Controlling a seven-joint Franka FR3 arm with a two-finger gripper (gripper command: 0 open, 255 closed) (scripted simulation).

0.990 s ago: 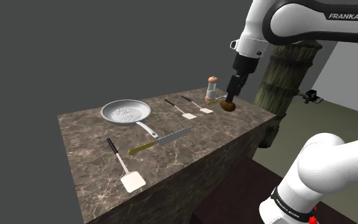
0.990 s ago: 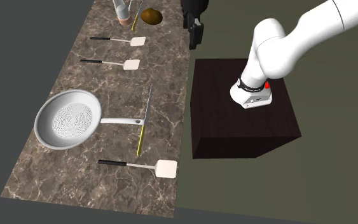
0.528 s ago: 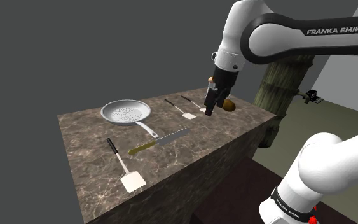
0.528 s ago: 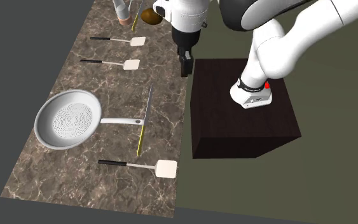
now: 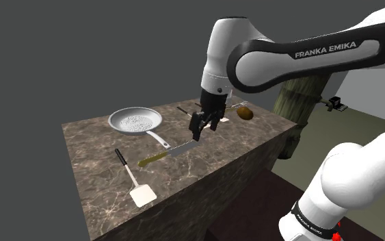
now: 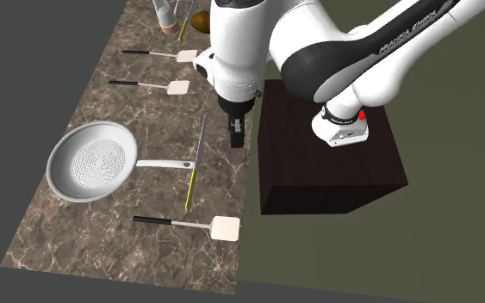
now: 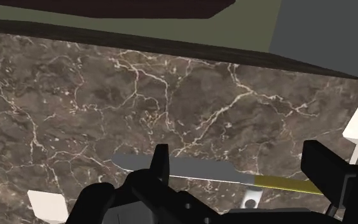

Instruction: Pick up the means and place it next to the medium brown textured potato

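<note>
The knife (image 5: 172,152) has a grey blade and a yellow-green handle and lies flat on the dark marble counter (image 5: 95,147), beside the pan's handle. It also shows as the knife (image 6: 197,159) and, just under the hand, the knife (image 7: 196,168). My gripper (image 5: 196,129) hovers over the blade end, open, with nothing between its fingers. From the hand, the open gripper (image 7: 241,167) straddles the knife above where blade meets handle. The brown potato (image 5: 245,113) rests at the far end of the counter; the potato (image 6: 202,21) is partly hidden by the arm.
A silvery pan (image 6: 92,161) sits by the knife. Three white-headed spatulas (image 6: 189,225) (image 6: 152,84) (image 6: 158,54) lie along the counter, and a shaker (image 6: 164,15) stands near the potato. The dark stand (image 6: 331,151) adjoins the counter's edge.
The arm has swung away from the potato end, along the counter toward the knife, and come lower. The gripper now hangs over the knife. Nothing on the counter has moved.
</note>
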